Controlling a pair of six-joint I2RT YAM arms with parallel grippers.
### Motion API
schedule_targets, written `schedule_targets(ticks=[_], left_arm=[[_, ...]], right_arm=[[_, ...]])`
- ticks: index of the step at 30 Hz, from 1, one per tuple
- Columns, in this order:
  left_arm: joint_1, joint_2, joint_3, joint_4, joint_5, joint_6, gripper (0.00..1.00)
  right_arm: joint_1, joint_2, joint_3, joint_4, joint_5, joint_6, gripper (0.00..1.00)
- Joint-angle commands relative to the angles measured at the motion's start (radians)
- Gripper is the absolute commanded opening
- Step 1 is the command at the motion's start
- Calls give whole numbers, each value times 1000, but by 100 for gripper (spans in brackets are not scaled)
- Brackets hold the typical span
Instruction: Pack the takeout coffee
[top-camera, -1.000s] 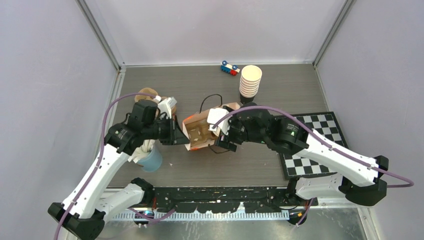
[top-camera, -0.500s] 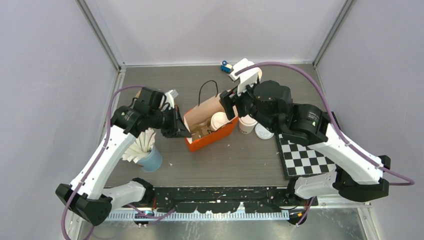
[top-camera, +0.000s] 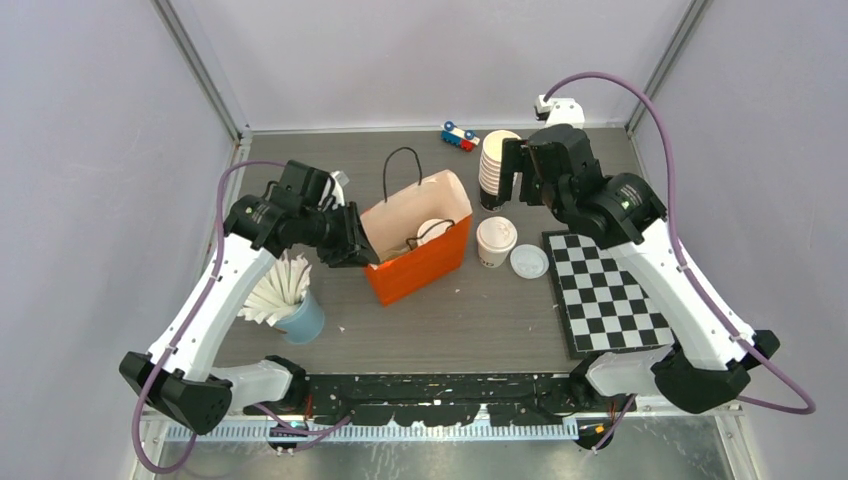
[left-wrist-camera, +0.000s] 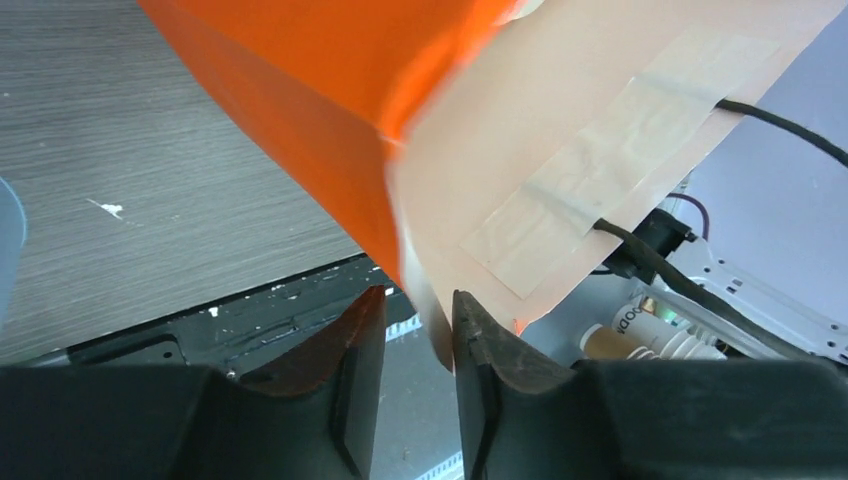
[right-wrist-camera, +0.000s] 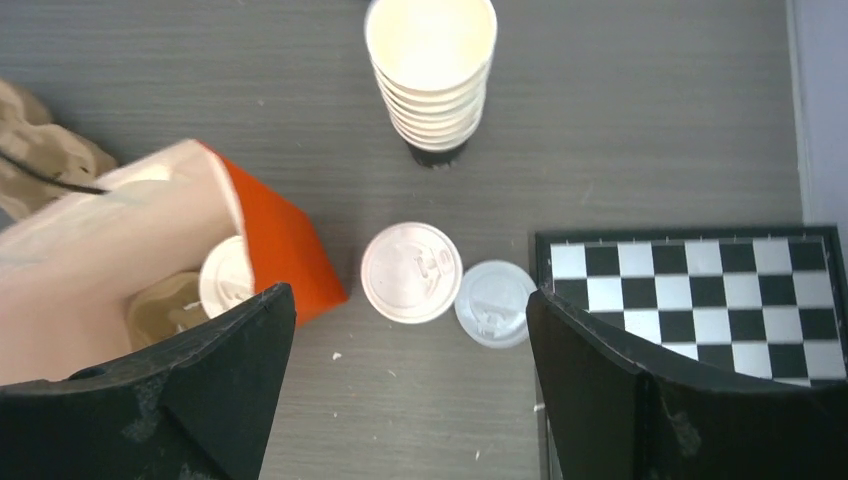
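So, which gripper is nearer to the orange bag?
Left. The left gripper has its fingers astride the bag rim; the right gripper hovers high, apart, near the cup stack.

The left pincer hangs well above the left of the table, and the side edge of an upright bag stands between its two fingers. Past its tips, inside the bag, sits a lidded cup. Behind this pincer, toward the near table edge, stands a cup of paper sticks.

The right pincer hangs high over the far right, pointing more sideways than down. Below it, framed by its spread fingers, a second lidded cup stands on the table just right of the bag. A loose lid lies just beside that cup, with a checkerboard farther right. Ahead of the pincer stands a stack of nested cups, with a toy car to the stack's left.
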Motion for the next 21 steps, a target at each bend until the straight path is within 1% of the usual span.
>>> schedule_targets(ticks=[1, 3, 6, 8, 12, 14, 16, 18, 20, 21], left_arm=[[10, 0, 43, 9, -58, 16, 39], [12, -3, 48, 22, -78, 25, 46], [14, -16, 57, 39, -107, 44, 54], [15, -26, 64, 40, -131, 63, 59], [20, -47, 80, 22, -178, 108, 65], [20, -59, 83, 16, -195, 125, 68], [22, -73, 84, 14, -208, 146, 74], [22, -81, 84, 12, -224, 161, 78], [23, -88, 85, 9, -232, 179, 99], [23, -91, 86, 6, -236, 187, 100]], right_arm=[[-103, 41, -33, -73, -132, 109, 90], [-157, 70, -55, -75, -192, 120, 91], [-204, 118, -85, -69, -237, 111, 91], [-219, 151, -107, -57, -255, 102, 91], [-241, 217, -138, -34, -291, 101, 91], [-241, 233, -155, -14, -299, 104, 91], [-243, 243, -171, 8, -313, 105, 91], [-243, 250, -191, 35, -337, 98, 91], [-243, 260, -206, 50, -367, 83, 91], [-242, 266, -210, 53, -375, 76, 91]])
